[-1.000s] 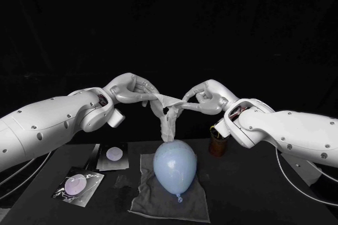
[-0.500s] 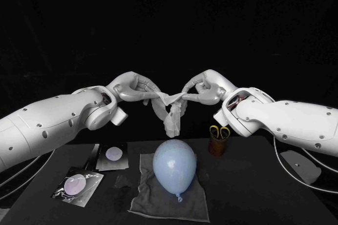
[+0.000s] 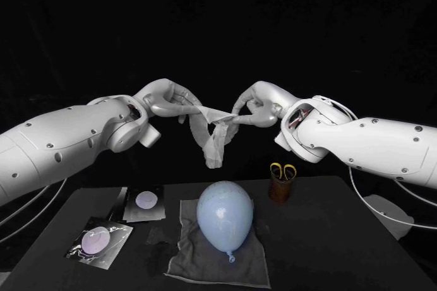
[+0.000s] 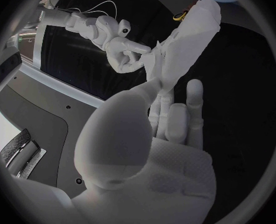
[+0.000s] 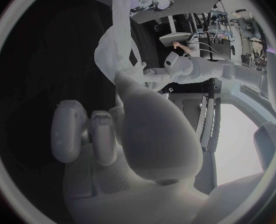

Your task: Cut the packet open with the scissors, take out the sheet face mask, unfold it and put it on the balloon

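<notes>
centre frame, above the black table (image 3: pixel 350 240): left hand (image 3: pixel 173 105) & right hand (image 3: pixel 257 108) each pinch a top edge of the sheet face mask (image 3: pixel 212 138), which hangs crumpled btwn them, apart from the balloon (image 3: pixel 225 218) lying on a grey cloth (image 3: pixel 205 262) at lower centre. scissors (image 3: pixel 283 172) stand in a brown cup (image 3: pixel 281 190), centre right; a packet (image 3: pixel 146 201) & a second packet (image 3: pixel 98 239), lower left.

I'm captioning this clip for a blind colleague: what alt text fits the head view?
Both robot hands, the left hand and right hand, hold a bunched white sheet face mask up between them, hanging above a pale blue balloon that lies on a grey cloth. Scissors stand in a cup behind it.
</notes>
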Motion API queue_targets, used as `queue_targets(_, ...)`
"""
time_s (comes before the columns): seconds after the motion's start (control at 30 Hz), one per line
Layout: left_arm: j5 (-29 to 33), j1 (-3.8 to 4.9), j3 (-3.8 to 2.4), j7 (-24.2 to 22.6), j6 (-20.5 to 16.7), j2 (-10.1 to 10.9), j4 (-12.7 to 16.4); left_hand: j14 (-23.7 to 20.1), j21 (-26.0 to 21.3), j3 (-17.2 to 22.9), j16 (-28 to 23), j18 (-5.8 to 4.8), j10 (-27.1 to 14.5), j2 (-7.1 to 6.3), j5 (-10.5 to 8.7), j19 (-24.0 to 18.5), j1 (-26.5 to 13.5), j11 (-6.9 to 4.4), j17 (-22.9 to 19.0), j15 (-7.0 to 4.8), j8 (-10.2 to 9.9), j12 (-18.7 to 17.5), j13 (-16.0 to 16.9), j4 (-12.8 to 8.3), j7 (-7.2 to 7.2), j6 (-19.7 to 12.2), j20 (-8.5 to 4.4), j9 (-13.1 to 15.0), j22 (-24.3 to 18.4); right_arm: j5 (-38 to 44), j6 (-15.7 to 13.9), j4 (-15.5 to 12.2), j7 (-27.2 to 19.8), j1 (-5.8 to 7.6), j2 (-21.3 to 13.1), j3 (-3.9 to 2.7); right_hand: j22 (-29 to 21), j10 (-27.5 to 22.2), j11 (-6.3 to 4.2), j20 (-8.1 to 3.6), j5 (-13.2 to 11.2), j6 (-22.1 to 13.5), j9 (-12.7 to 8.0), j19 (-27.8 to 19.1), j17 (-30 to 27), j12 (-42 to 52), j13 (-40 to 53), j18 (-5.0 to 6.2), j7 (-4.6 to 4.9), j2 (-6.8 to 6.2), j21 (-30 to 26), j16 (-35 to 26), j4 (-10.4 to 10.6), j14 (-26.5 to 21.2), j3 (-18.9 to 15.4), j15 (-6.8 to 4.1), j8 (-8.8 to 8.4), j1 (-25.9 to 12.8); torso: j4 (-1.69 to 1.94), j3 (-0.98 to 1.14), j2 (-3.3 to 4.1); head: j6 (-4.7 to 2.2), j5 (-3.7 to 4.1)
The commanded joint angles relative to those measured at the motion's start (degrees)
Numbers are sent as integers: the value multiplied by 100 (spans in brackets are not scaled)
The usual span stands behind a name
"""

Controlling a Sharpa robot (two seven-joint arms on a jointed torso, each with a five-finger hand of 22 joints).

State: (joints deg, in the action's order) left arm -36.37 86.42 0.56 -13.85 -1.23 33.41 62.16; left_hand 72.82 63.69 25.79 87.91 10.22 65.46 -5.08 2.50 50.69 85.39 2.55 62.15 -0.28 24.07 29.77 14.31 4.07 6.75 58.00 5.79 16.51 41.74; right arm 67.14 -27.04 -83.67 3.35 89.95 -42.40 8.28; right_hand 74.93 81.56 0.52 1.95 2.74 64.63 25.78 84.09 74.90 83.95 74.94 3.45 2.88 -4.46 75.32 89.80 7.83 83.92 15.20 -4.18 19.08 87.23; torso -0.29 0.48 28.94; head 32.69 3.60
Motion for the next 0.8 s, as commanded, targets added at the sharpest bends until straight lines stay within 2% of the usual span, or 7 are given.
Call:
queue_targets(0.03, -232, 163, -6, 189, 78, -67, -118, 77, 55, 41, 8, 10, 55, -47, 25, 76, 25, 4, 76, -2, 11, -33, -13, -4, -4, 34, 1, 277, 40, 864, 269, 65, 413, 63, 43, -5, 1158, 396, -169, -23, 7, -32, 6, 131, 1510, -1, 861, -81, 4, -26, 38, 20, 1, 608, 31, -36, 20, 10, -4, -2, -8, -5, 7)
queue_targets(0.2, -459, 401, 4, 317, 89, -147, -217, 161, 97, 61, 15, -6, 95, -74, 25, 174, 21, -4, 166, -11, 4, -64, -27, -3, -10, 57, -14, 287, 99, 1313, 244, 124, 626, 158, 144, -15, 1164, 401, -172, -23, 6, -30, 14, 139, 1510, 2, 866, -86, -1, -45, 65, 20, 7, 608, 42, -36, 41, -6, 7, 3, -5, -6, 36)
queue_targets(0.37, -659, 575, 114, 479, 199, -210, -244, 170, 110, 66, 15, -11, 109, -82, 25, 206, 15, -7, 167, -15, 2, -73, -31, 1, -14, 64, -19, 290, 120, 1588, 236, 152, 799, 254, 226, -24, 1167, 402, -174, -23, 7, -29, 16, 143, 1510, 2, 868, -88, -5, -53, 78, 20, 11, 608, 46, -37, 50, -14, 6, 4, -20, -15, 43)
queue_targets(0.5, -780, 622, 184, 596, 309, -286, -355, 194, 116, 70, 17, -13, 114, -87, 25, 220, 14, -9, 200, -16, -1, -80, -34, 3, -16, 66, -21, 291, 128, 1713, 242, 215, 875, 306, 293, -28, 1172, 408, -175, -23, 7, -29, 18, 149, 1510, 9, 876, -91, -6, -58, 97, 20, 12, 608, 50, -38, 54, -17, 7, -11, -33, -22, 13)
queue_targets(0.57, -854, 629, 218, 625, 375, -292, -323, 180, 120, 70, 15, -15, 117, -88, 25, 229, 11, -9, 174, -17, -2, -81, -34, 5, -16, 68, -22, 292, 136, 1745, 224, 221, 903, 340, 320, -38, 1172, 407, -175, -23, 7, -28, 18, 149, 1510, 8, 875, -91, -7, -60, 96, 20, 13, 608, 50, -38, 56, -18, 15, 6, -31, -48, 27)
queue_targets(0.67, -857, 633, 245, 679, 422, -319, -341, 215, 127, 71, 18, -19, 123, -91, 25, 244, 5, -9, 228, -18, -6, -86, -36, 10, -17, 67, -23, 292, 148, 1723, 210, 231, 921, 374, 348, -57, 1173, 406, -177, -23, 7, -28, 20, 151, 1510, 5, 872, -92, -9, -67, 103, 20, 15, 608, 54, -39, 62, -23, 11, -9, -17, -41, 38)
queue_targets(0.8, -745, 633, 277, 728, 443, -338, -313, 194, 126, 72, 13, -21, 138, -96, 25, 256, -12, -9, 181, -19, -15, -96, -41, 27, -19, 65, -26, 293, 147, 1577, 224, 258, 913, 417, 404, -69, 1162, 381, -180, -24, 6, -32, 22, 136, 1510, -31, 836, -84, -12, -80, 58, 20, 22, 608, 61, -40, 71, -37, 8, -6, -24, -70, 31)
